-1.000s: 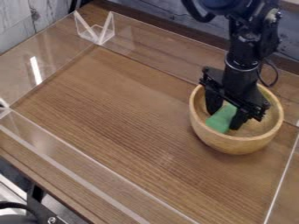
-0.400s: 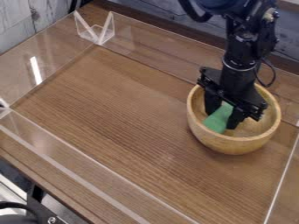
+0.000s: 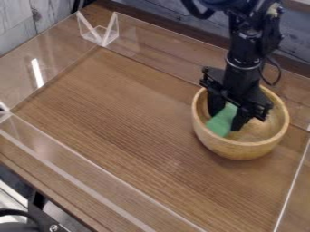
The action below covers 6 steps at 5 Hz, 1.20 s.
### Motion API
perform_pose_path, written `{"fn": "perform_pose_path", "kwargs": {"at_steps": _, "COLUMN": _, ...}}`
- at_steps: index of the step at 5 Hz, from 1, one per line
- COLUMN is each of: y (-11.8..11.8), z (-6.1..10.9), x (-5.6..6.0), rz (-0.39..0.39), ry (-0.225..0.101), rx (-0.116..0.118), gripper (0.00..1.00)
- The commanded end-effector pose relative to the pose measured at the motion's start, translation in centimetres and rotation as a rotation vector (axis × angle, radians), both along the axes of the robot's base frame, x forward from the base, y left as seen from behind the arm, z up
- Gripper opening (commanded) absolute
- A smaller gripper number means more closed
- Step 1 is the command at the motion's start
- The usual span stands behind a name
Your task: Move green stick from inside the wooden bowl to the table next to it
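The wooden bowl (image 3: pixel 240 132) sits on the table (image 3: pixel 121 118) at the right, close to the acrylic wall. Inside it, tilted and lifted off the bowl's bottom, is the green stick (image 3: pixel 223 120). My black gripper (image 3: pixel 233 114) reaches down into the bowl from above and is shut on the green stick, whose lower end shows below the fingers. The stick's upper part is hidden behind the gripper.
Low clear acrylic walls (image 3: pixel 43 145) edge the table on all sides. A clear acrylic bracket (image 3: pixel 100 30) stands at the back left. Broad brown tabletop stretches left of the bowl.
The gripper has risen slightly and shifted a little left with the green stick in it. The bowl has slid a touch left as well.
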<state>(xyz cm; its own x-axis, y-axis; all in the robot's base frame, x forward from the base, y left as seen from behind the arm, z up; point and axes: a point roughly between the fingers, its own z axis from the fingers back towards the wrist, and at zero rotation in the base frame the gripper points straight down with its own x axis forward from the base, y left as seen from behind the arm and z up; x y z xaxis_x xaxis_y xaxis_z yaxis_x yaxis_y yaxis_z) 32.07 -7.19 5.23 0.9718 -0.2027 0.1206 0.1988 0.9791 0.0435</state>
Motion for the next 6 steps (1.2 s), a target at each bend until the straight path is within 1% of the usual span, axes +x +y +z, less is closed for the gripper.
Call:
{"fn": "perform_pose_path", "kwargs": {"at_steps": 1, "y": 0.4, "z": 2.3, "x": 0.7, "rz": 0.019, "ry": -0.067, "rx": -0.021, "gripper": 0.0}}
{"fn": "perform_pose_path", "kwargs": {"at_steps": 4, "y": 1.2, "z": 3.4, "x": 0.7, "rz": 0.05, "ry": -0.075, "rx": -0.026, "gripper": 0.0}}
{"fn": "perform_pose_path", "kwargs": {"at_steps": 5, "y": 1.8, "z": 4.2, "x": 0.8, "rz": 0.073, "ry": -0.083, "rx": -0.031, "gripper": 0.0}}
{"fn": "perform_pose_path", "kwargs": {"at_steps": 6, "y": 1.9, "z": 4.5, "x": 1.0, "rz": 0.088, "ry": -0.087, "rx": -0.038, "gripper": 0.0}}
